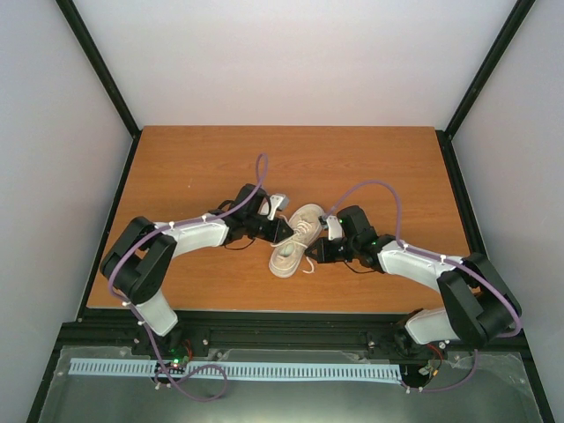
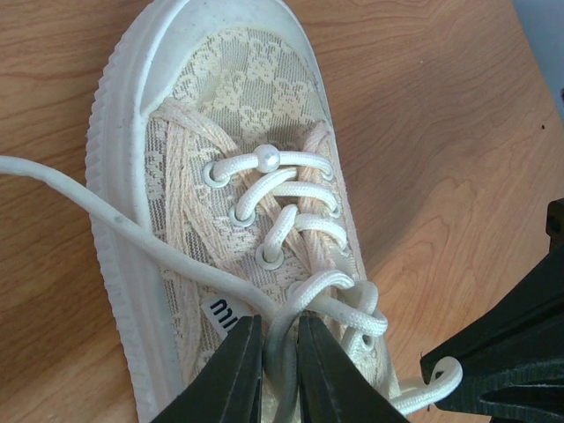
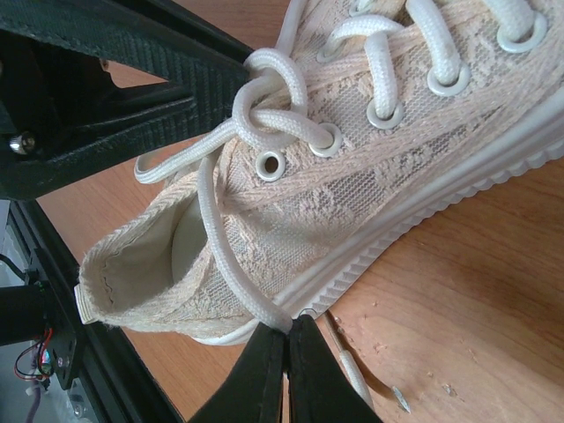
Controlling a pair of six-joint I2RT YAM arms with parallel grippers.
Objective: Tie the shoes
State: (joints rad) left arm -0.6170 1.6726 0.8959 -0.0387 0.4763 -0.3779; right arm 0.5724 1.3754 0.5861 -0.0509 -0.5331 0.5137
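Cinching the knot [image 3: 269, 88] seems your step: left gripper [image 2: 280, 328] pinches a lace [image 2: 328, 284], right gripper [image 3: 288, 335] clamps another strand. Shoe [image 1: 296, 240] sits mid-tabletop [image 1: 370, 159], toward the near edge. Next, pull outward evenly.

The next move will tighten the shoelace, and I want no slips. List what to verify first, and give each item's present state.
1. Left gripper pinching a thin white lace: ok.
2. Right gripper shut on the other lace strand: ok.
3. Laces crossed into a knot at the top eyelets: ok.
4. Cream lace-patterned canvas sneaker sole-down on the brown wooden table: ok.
5. Bow loops formed: cannot tell.
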